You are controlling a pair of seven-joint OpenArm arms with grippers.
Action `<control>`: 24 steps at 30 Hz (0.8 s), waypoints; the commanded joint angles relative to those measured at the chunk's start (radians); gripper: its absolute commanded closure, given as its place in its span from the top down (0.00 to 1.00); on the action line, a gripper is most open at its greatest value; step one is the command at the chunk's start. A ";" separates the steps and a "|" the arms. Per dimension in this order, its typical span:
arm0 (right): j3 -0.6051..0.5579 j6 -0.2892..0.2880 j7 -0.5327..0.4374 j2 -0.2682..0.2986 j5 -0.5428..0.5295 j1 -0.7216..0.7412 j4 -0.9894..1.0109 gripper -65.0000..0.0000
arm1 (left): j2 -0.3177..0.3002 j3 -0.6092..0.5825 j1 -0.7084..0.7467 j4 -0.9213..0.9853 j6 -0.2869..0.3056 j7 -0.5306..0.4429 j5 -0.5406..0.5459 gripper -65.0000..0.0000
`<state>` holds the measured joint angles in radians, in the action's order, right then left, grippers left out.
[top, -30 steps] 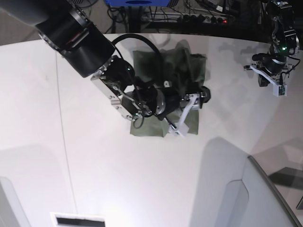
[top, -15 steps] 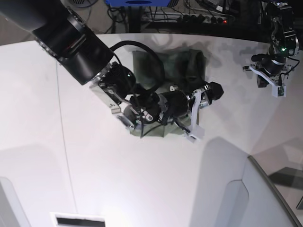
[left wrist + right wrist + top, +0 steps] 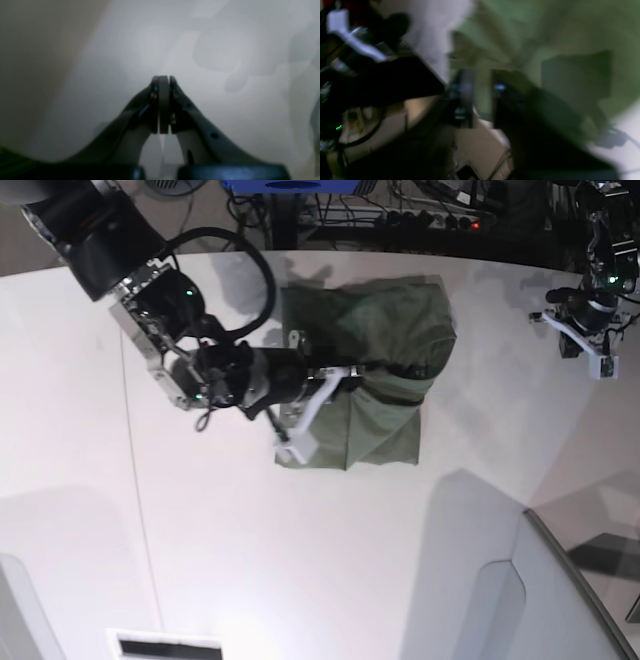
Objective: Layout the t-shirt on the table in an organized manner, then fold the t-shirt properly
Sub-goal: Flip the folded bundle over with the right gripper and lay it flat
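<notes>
The olive-green t-shirt (image 3: 385, 330) lies partly folded and creased at the far middle of the white table (image 3: 300, 560). My right gripper (image 3: 345, 370) reaches in from the left and lies on the shirt's left half. In the blurred right wrist view a narrow strip of green t-shirt (image 3: 482, 95) fills the gap between the dark fingers (image 3: 463, 97), so the gripper is not yet shut on the cloth. More cloth spreads beyond them. My left gripper (image 3: 590, 355) hangs at the far right, away from the shirt. It is shut and empty, left gripper (image 3: 163, 80) above bare table (image 3: 225, 37).
A grey-white angled panel (image 3: 500, 600) rises at the near right. Cables and a power strip (image 3: 430, 218) lie past the table's curved far edge. A thin seam line (image 3: 135, 480) runs down the left, and a slotted plate (image 3: 165, 646) sits at the near edge.
My right arm has drawn back to the left across the shirt and its jaws are closing. More of the shirt's right side is uncovered. The left arm shifted slightly.
</notes>
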<state>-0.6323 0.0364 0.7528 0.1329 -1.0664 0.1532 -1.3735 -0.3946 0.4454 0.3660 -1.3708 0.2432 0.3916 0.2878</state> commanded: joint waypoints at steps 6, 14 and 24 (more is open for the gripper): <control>0.007 -0.020 -0.046 -0.016 -0.019 0.032 0.073 0.04 | -0.010 0.140 0.015 -0.014 0.147 -0.020 0.009 0.00; 0.004 -0.114 -0.103 -0.025 -0.019 0.050 0.220 0.04 | 0.001 0.206 0.017 -0.012 0.184 -0.020 0.001 0.00; 0.001 -0.157 -0.102 -0.125 -0.018 0.158 0.388 0.04 | 0.006 0.197 0.015 -0.012 0.184 -0.020 0.001 0.00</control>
<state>-0.6346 -0.1059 0.6582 0.0181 -1.0702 0.2859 -0.9718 -0.3702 0.6342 0.3824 -1.3705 0.4274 0.3927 0.2813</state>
